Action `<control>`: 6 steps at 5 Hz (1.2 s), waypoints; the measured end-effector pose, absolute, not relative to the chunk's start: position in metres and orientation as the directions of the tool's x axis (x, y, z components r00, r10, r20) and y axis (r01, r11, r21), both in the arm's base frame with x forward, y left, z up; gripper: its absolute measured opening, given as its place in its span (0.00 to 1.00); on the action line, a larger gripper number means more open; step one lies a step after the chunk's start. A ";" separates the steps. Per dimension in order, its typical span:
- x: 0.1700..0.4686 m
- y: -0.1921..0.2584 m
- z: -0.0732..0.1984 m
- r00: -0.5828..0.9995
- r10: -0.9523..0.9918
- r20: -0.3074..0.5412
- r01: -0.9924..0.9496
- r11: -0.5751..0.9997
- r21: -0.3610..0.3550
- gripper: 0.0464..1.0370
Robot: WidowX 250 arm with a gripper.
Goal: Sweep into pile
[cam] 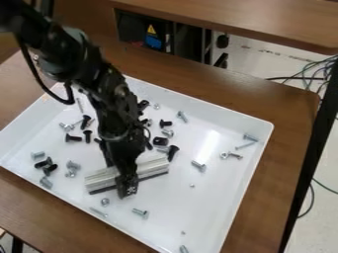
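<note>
- Dozens of loose screws and bolts (198, 165), silver and black, are scattered across a white tray (221, 202), with several loose groups seen among them.
- Black screws (72, 138) are strewn to the left of the arm (109, 96), and a mixed black-and-silver group is spread near the tray's left corner.
- Just beyond the right end of the sweeper bar (148, 169), a black screw (173, 152) and a silver one are found, with a squarish black piece (159, 141) placed farther up.
- On the near side of the bar, a small silver piece (105, 202), a slender screw (98, 212) and a silver bolt (141, 213) are scattered; more silver hardware is spread toward the right rim.
- Part of the tray's upper left is blocked from view by the black arm.
- The tray is set at an angle on a brown wood-look table (294, 108); behind it, a second brown tabletop (264, 22) is seen above dark equipment (135, 29) marked with a yellow warning triangle (151, 30).
- Cables (316, 69) are strung over the pale floor (251, 54) at right.
- The pale, dark-edged bar is held across its middle by the gripper (125, 181), its fingers closed around it, low over the near left half of the tray.
</note>
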State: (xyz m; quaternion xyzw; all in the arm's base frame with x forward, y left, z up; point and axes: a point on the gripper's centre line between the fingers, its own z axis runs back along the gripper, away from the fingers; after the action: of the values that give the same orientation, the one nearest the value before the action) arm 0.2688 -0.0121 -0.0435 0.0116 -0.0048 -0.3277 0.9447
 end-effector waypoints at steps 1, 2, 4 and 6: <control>0.269 -0.011 -0.048 0.785 -0.620 -0.001 0.619 0.785 0.029 0.92; 0.269 -0.012 -0.049 0.777 -0.630 0.005 0.629 0.777 0.033 0.62; 0.266 -0.016 -0.034 0.774 -0.632 0.036 0.632 0.775 0.019 0.32; 0.254 -0.049 -0.009 0.842 -0.539 -0.024 0.537 0.842 -0.055 0.32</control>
State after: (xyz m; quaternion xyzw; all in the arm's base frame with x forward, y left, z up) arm 0.2543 -0.0487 -0.0092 -0.0230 0.0191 -0.2804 0.9594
